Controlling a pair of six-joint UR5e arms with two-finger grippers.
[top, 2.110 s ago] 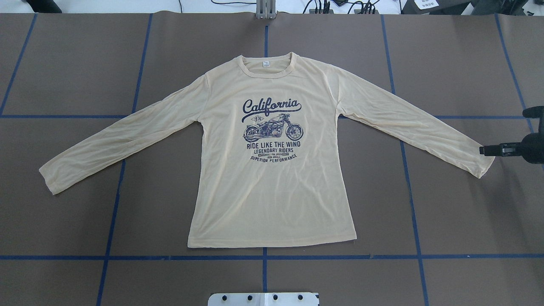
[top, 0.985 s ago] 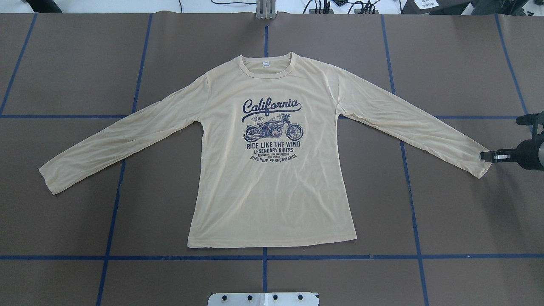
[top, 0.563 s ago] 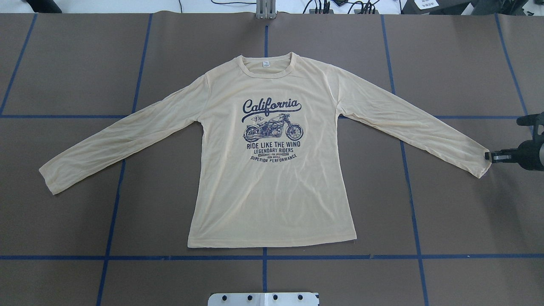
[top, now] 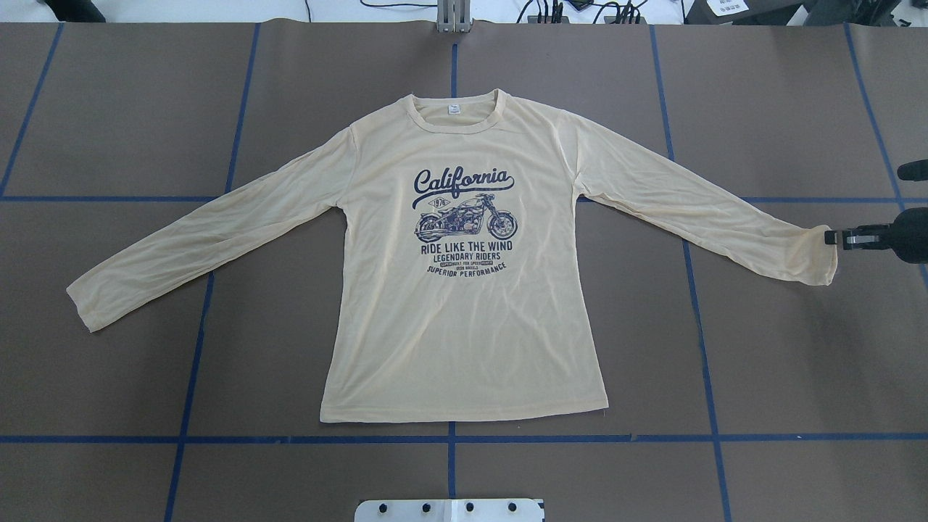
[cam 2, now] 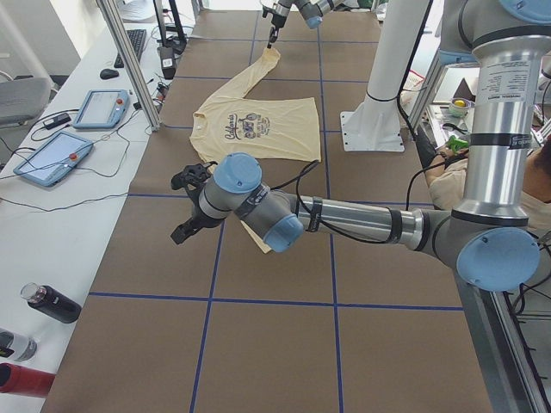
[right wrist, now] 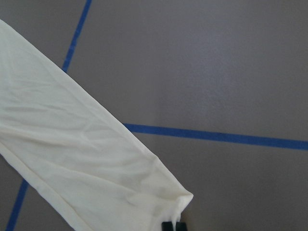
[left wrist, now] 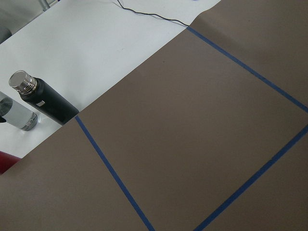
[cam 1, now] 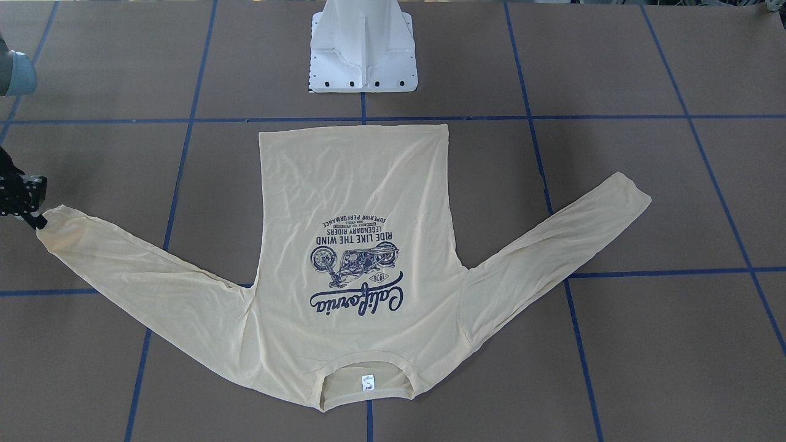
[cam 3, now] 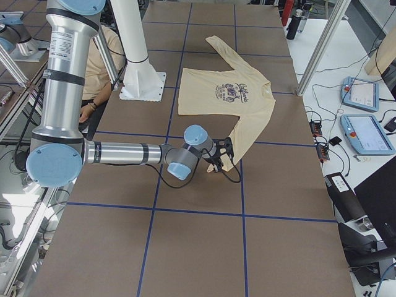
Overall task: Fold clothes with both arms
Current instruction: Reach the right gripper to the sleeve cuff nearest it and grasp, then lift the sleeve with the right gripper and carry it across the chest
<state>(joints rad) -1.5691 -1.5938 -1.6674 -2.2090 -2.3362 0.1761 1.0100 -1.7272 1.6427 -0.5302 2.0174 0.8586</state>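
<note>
The pale cream-yellow long-sleeved T-shirt [top: 464, 326] lies flat and print up on the brown table, sleeves spread, collar toward the far side. My right gripper [top: 834, 237] is shut on the cuff [top: 823, 254] of the sleeve at the overhead view's right, and that cuff is bunched and raised. The same gripper [cam 1: 27, 212] is at the front-facing view's left edge. In the right wrist view the sleeve [right wrist: 86, 159] ends gathered at a fingertip [right wrist: 171, 225]. My left gripper [cam 2: 183, 206] hovers over bare table well short of the shirt [cam 2: 258, 120]; it is open.
The white pedestal base [cam 1: 363, 55] stands just behind the shirt's hem. Blue tape lines grid the table. Bottles [left wrist: 43, 98] stand on the white bench beyond the table's far edge, toward the left end. Tablets [cam 2: 52, 155] sit on a side bench. A person [cam 3: 102, 62] sits behind the robot.
My right gripper dropped onto the sleeve cuff and closed on it. It has since drawn the cuff toward the far side and lifted it, bunching the sleeve end. The rest of the shirt is unmoved.
</note>
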